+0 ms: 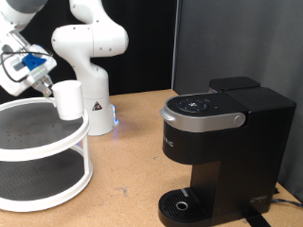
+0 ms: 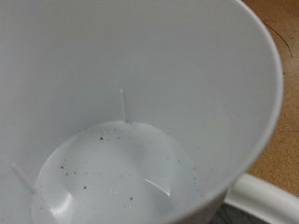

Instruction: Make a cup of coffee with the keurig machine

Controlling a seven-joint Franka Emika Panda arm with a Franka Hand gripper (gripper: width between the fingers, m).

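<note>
The small white cup is at the tips of my gripper, slightly tilted, over the exterior view's right part of the white shelf's top tier. My gripper is shut on the cup's handle. I cannot tell whether the cup's base touches the tier. In the wrist view the cup's empty speckled inside fills the picture, the shelf's rim shows at a corner, and the fingers are hidden. The black keurig machine stands at the exterior view's right with its silver lid handle down and a round drip tray.
A two-tier round white shelf stands at the exterior view's left. The arm's white base is behind it. Bare wooden tabletop lies between shelf and machine. A black curtain hangs behind.
</note>
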